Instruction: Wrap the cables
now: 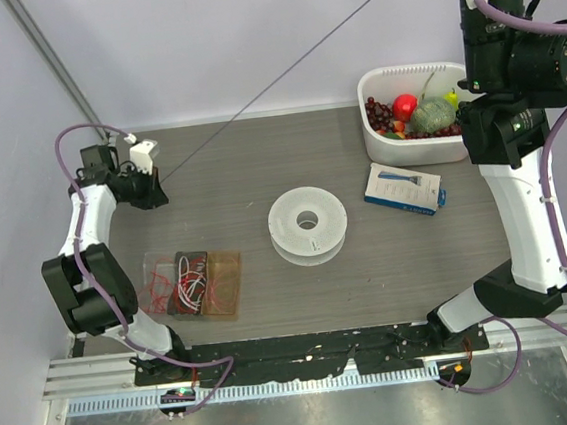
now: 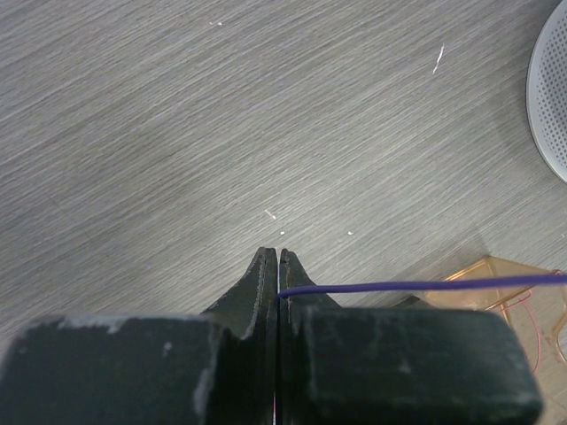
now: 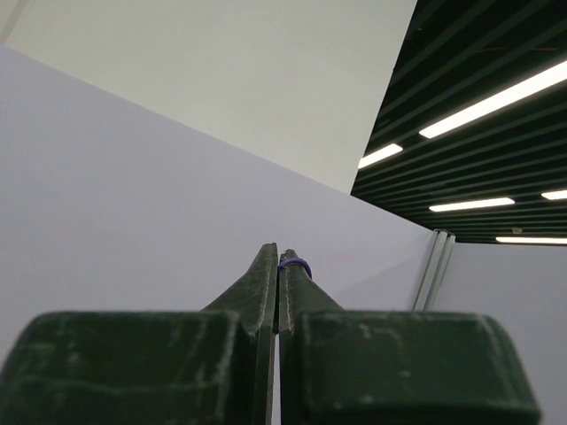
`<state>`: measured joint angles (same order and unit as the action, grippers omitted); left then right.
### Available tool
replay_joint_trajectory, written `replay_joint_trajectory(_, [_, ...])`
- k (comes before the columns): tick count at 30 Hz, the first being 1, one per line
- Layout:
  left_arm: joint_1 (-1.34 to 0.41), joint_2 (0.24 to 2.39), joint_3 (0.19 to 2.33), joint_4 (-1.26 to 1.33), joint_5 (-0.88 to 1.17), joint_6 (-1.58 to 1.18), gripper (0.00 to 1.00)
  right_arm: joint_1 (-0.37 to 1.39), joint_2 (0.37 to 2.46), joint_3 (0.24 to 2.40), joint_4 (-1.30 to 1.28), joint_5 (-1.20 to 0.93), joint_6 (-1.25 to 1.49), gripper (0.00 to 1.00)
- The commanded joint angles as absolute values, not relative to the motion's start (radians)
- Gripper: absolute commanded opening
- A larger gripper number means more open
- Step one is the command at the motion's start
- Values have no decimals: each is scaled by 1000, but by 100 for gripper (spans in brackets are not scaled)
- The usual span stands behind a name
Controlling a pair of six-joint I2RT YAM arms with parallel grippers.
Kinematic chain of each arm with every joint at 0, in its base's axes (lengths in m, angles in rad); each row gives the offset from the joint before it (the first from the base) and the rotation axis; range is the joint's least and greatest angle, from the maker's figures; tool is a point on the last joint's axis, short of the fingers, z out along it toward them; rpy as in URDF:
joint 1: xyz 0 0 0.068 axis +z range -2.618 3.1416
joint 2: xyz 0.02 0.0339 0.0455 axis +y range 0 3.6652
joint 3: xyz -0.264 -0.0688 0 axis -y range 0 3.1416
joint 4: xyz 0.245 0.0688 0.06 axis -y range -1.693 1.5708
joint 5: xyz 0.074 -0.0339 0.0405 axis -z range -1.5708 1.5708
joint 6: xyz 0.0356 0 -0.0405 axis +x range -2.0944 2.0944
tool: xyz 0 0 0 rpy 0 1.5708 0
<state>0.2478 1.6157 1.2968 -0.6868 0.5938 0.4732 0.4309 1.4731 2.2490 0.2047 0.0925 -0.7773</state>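
The cable [image 1: 280, 74] is a thin dark wire stretched taut in the air, from the far left of the table up past the top edge of the top view. My left gripper [image 2: 270, 253] is shut on its lower end, low over the table's far left [image 1: 149, 175]; the wire [image 2: 425, 285] leaves the jaws to the right. My right arm is raised high at the right. Its gripper [image 3: 278, 255] points at the wall and ceiling, shut on the cable [image 3: 295, 262], which loops over one fingertip. The white perforated spool [image 1: 308, 225] lies flat mid-table, apart from both grippers.
A white tub [image 1: 382, 141] of fruit stands at the back right, with a blue-and-white box [image 1: 404, 188] in front of it. A clear tray [image 1: 195, 281] holding red and white wires lies front left. Walls close off the back and left.
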Motion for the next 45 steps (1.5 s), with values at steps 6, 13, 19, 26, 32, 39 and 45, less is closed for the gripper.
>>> replay_joint_trajectory(6, [305,1663,1330,-699,497,454,0,407,1425,2330,373,143,-844,1])
replay_joint_trajectory(13, [331,1692,1341,-706,483,449,0,402,1424,2318,374,153,-850,1])
replay_joint_trajectory(19, [365,1710,1348,-710,477,453,0,396,1419,2301,387,156,-853,1])
replay_joint_trajectory(26, [394,1726,1345,-713,472,471,0,385,1428,2304,393,163,-857,1])
replay_joint_trajectory(32, [400,1752,1385,-733,492,456,0,376,1433,2307,393,164,-853,1])
replay_joint_trajectory(39, [333,1663,1407,-755,592,422,0,374,1398,2234,332,141,-753,1])
replay_joint_trajectory(45, [195,1507,1394,-694,595,364,0,374,1309,2009,137,89,-487,1])
